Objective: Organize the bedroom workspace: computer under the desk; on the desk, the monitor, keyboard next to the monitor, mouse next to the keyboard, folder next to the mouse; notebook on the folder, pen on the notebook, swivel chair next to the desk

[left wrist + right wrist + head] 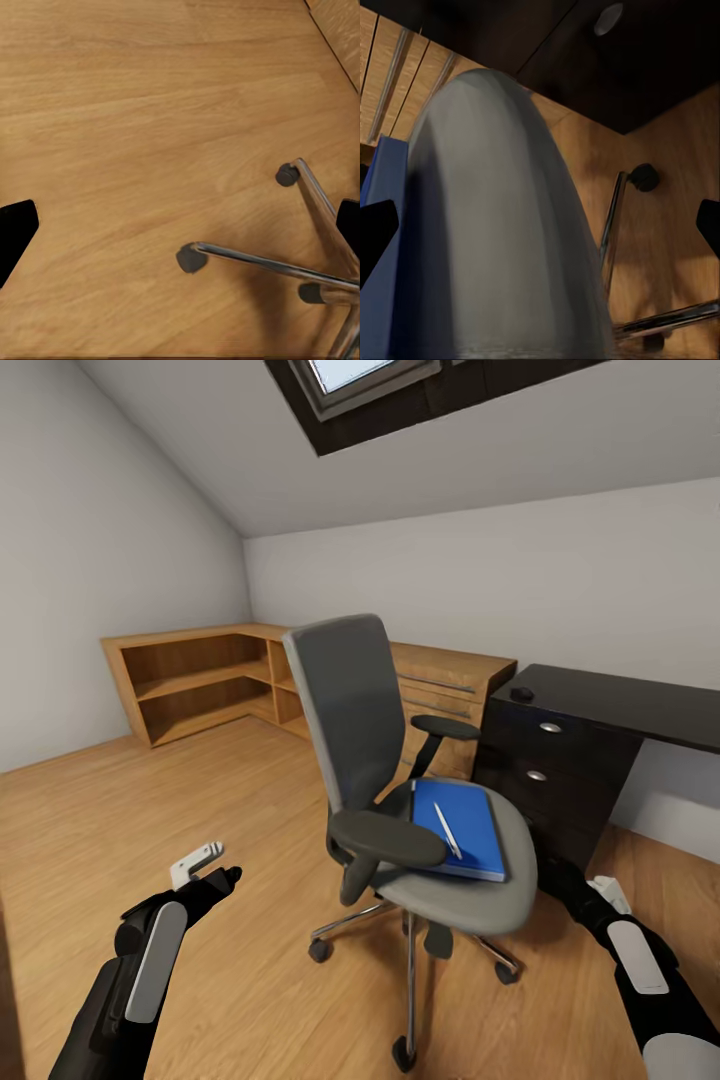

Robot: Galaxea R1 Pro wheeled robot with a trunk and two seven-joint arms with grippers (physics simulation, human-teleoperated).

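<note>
The left gripper, lower left, and the right gripper, lower right, are both spread and empty above the plank floor. At centre, the swivel chair carries the blue folder and the pen; the black desk lines the pale right wall.

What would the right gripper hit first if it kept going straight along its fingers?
Probably the grey chair seat, whose front edge looms right ahead of the right gripper, with the blue folder lying on it; depth is unclear.
</note>
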